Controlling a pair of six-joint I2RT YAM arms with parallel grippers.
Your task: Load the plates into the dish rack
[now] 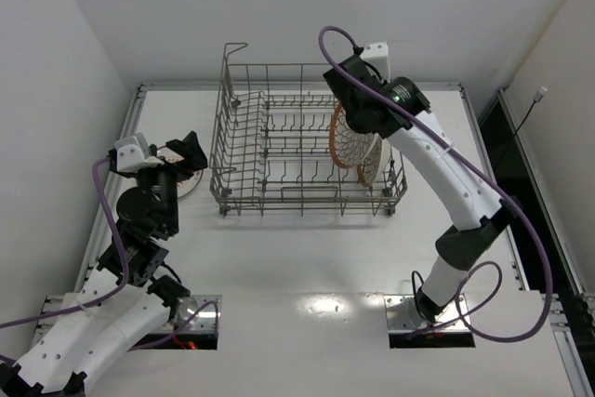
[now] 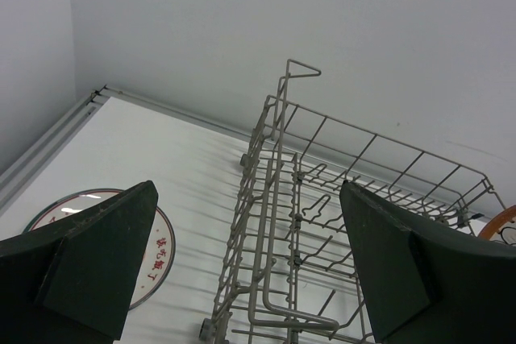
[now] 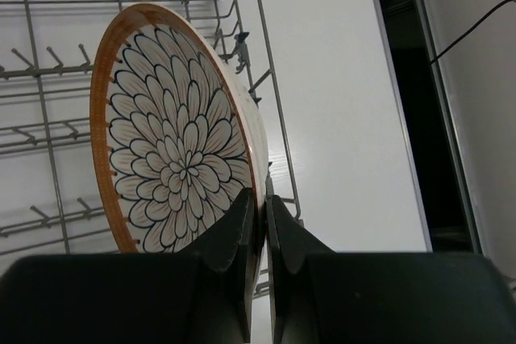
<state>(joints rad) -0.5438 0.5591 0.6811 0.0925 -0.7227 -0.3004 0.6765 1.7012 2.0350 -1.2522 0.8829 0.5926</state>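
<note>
**Item 1: petal plate**, brown rim. We log it on edge in the R end of the dish rack, leaning a little. Patterned face looks twd the rack's L end. The disc runs roughly far-to-near, i.e. across the rack's long axis. R gripper pinches the rim, jaws narrow w/ only the rim's thickness between them.

**Item 2: second plate**, white w/ brown pattern. Also on edge, just R of item 1 and near the rack's R wall. We can't tell if the two plates touch.

**Item 3: third plate**, white w/ a red ring and red marks. Lies flat on the table, just L of the rack and outside it, partly under the L gripper. L jaws are spread wide, holding nothing, hanging above the plate.

**Item 4: rack.** Grey wire, long axis L-R across the table. Raised handle at the far-L corner, rows of upright tines inside.

**In the way:** we note the rack's L side wall stands between item 3 and the tines. The R arm reaches in over the rack's R end.
</note>
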